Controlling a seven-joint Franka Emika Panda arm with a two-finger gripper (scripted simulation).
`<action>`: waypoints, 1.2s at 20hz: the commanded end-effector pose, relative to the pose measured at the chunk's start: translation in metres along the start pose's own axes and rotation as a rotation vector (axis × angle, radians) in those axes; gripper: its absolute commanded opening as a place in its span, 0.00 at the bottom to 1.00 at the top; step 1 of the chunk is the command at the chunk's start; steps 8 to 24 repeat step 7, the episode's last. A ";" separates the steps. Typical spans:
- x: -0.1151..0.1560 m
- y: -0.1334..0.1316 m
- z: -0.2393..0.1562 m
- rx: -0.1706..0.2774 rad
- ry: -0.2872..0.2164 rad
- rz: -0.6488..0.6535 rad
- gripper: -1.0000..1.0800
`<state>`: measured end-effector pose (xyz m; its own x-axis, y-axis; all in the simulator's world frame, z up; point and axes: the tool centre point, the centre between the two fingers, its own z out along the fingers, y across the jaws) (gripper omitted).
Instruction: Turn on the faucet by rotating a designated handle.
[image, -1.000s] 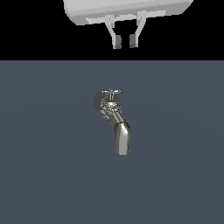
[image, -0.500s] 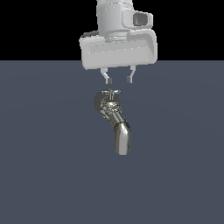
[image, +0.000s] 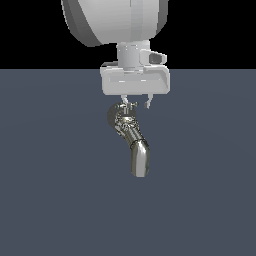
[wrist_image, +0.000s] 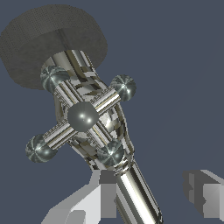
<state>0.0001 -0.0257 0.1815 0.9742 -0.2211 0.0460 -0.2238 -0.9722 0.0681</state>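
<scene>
flat even simulator light, sharp renders, mirror glints on chrome

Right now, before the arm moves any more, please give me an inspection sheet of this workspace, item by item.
Surface: plain dark grey-blue floor, bare around the tap.
Faucet: chrome faucet with a ribbed body; its thick curved spout points toward the camera in the exterior view.
Handle: small cross-shaped handle with four ball-tipped prongs, seen close in the wrist view.
Clutter: nothing seen.
Gripper: white gripper directly above the handle, fingers apart and at handle height; contact cannot be told.
Cables: nothing seen.
Surroundings: black background above the floor line; nothing else seen.
</scene>
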 end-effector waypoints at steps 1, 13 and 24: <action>0.043 0.103 0.012 -0.046 0.068 0.184 0.77; 0.074 0.133 0.016 -0.032 0.158 0.407 0.84; 0.074 0.133 0.016 -0.032 0.158 0.407 0.84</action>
